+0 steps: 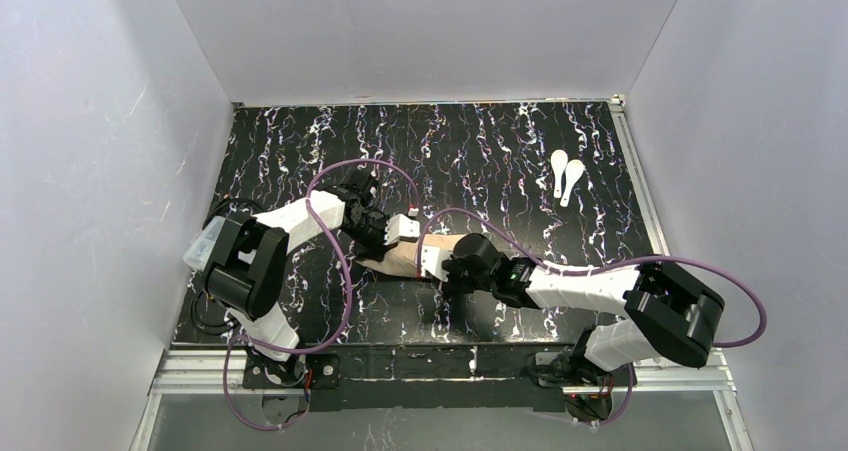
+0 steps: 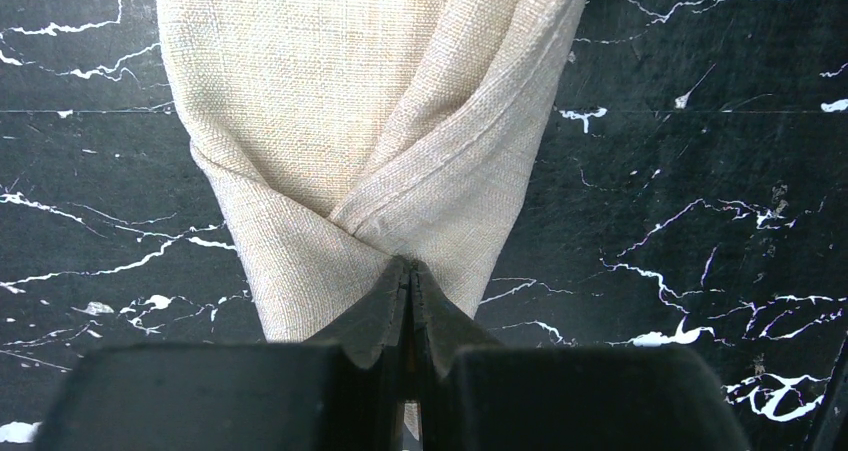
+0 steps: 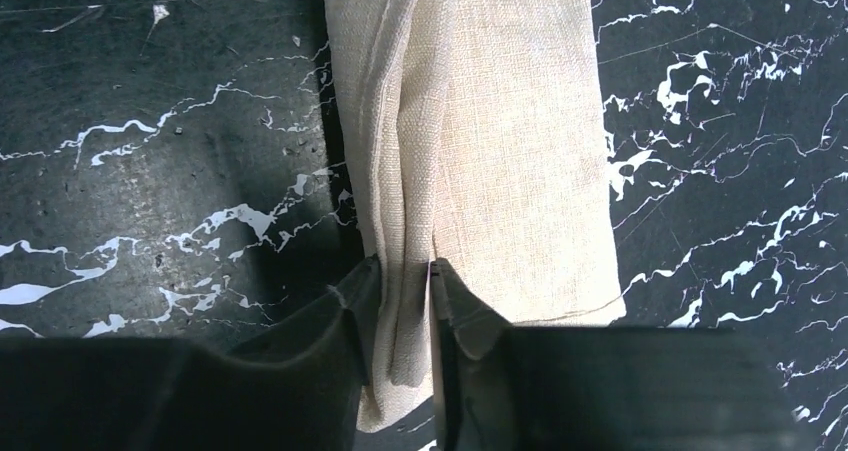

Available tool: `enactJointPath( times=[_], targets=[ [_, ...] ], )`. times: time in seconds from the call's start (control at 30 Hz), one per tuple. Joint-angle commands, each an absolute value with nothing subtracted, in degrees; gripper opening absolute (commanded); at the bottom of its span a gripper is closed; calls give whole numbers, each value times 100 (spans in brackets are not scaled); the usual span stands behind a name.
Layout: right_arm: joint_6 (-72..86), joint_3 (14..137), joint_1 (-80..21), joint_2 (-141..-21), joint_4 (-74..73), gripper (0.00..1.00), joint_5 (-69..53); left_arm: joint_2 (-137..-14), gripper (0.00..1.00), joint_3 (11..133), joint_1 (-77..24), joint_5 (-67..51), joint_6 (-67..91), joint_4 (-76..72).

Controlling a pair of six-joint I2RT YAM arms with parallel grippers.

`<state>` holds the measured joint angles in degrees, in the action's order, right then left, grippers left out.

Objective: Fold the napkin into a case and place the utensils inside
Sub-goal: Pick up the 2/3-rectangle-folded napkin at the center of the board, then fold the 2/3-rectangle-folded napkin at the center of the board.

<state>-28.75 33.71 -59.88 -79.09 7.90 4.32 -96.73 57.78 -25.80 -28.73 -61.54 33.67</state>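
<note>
The beige napkin (image 1: 398,263) lies as a narrow folded strip on the black marbled table, between the two wrists. My left gripper (image 1: 408,241) is shut on one end of it. In the left wrist view the cloth (image 2: 370,101) gathers into a twist at the closed tips (image 2: 410,266). My right gripper (image 1: 432,263) is closing on the other end. In the right wrist view its fingers (image 3: 405,271) stand open around a bunched fold along the left edge of the strip (image 3: 500,151). Two white utensils (image 1: 557,171) (image 1: 572,179) lie side by side at the far right, away from both grippers.
White walls enclose the table on three sides. A metal rail (image 1: 640,186) runs along the right edge, close to the utensils. Purple cables (image 1: 345,271) loop over both arms. The arm bases stand on the near frame (image 1: 420,366).
</note>
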Motion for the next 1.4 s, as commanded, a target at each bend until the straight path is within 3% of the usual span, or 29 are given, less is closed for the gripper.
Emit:
enactJointPath(
  times=[0.0, 0.47, 0.83, 1.37],
  targets=[
    [-2777, 3519, -5809, -7812, 782, 29, 155, -9615, 0, 5793, -2514, -2838, -6234, 3801],
    [-2555, 5130, -4690, -8491, -1142, 10, -2213, -9580, 0, 5730, -2514, -2839, -6386, 3798],
    [-2383, 6096, -3780, -9345, -1721, 7, -3332, -9581, 0, 5719, -2514, -2900, -6501, 3832],
    [-2276, 6944, -3711, -10381, -1770, 3, -3788, -9599, 0, 5758, -2514, -3098, -6688, 3936]
  ],
)
